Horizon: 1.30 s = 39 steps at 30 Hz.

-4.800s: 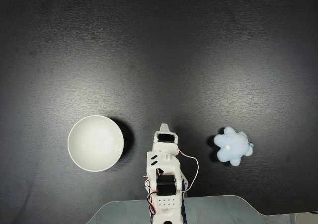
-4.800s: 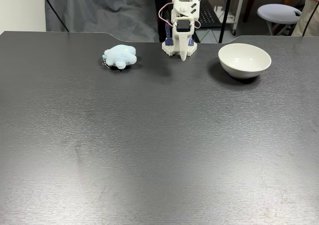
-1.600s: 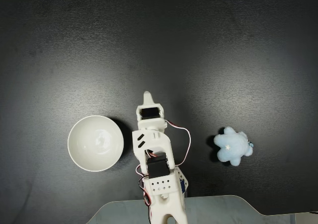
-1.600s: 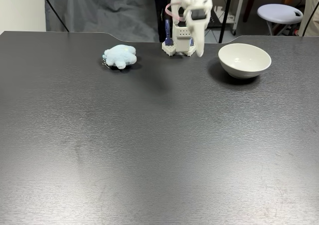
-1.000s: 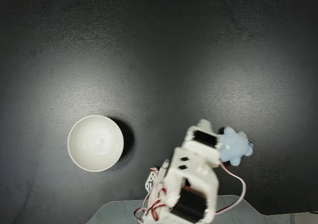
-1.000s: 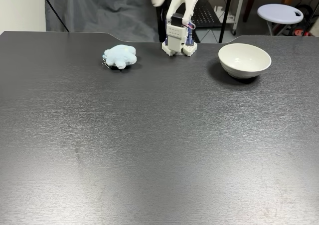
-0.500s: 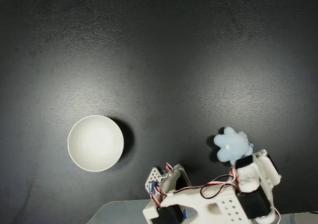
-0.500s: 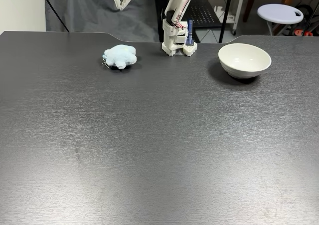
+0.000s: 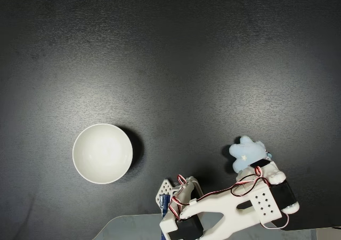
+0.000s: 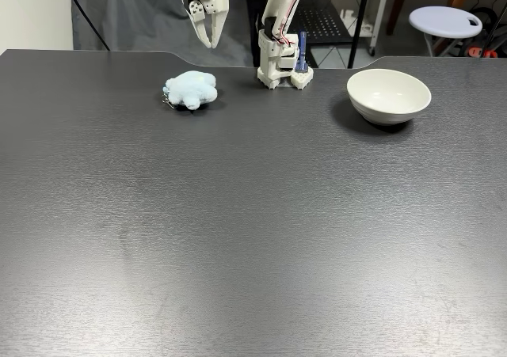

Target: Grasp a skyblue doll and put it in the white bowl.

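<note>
A black table (image 10: 253,214) bears the skyblue doll (image 10: 190,89) and white bowl (image 10: 389,95).

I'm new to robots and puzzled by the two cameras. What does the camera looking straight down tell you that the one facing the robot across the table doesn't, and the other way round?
The fixed view from above shows into the white bowl, which holds nothing. The fixed view across the table shows height: the gripper hangs closed above the skyblue doll, not touching it, plus a stool behind. Both show doll, bowl and dark table.
</note>
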Each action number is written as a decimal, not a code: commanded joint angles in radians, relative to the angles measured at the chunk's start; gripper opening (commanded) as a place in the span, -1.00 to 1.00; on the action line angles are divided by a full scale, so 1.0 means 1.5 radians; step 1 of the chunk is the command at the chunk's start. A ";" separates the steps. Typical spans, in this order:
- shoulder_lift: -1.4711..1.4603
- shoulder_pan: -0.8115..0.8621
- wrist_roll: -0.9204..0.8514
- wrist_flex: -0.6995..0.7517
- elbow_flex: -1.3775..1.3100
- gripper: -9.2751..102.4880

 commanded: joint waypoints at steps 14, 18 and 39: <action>0.003 0.047 -0.928 -0.138 0.011 -0.84; 0.001 0.061 -0.936 -0.138 0.011 -0.83; 0.000 0.018 -1.043 -0.137 0.031 -0.28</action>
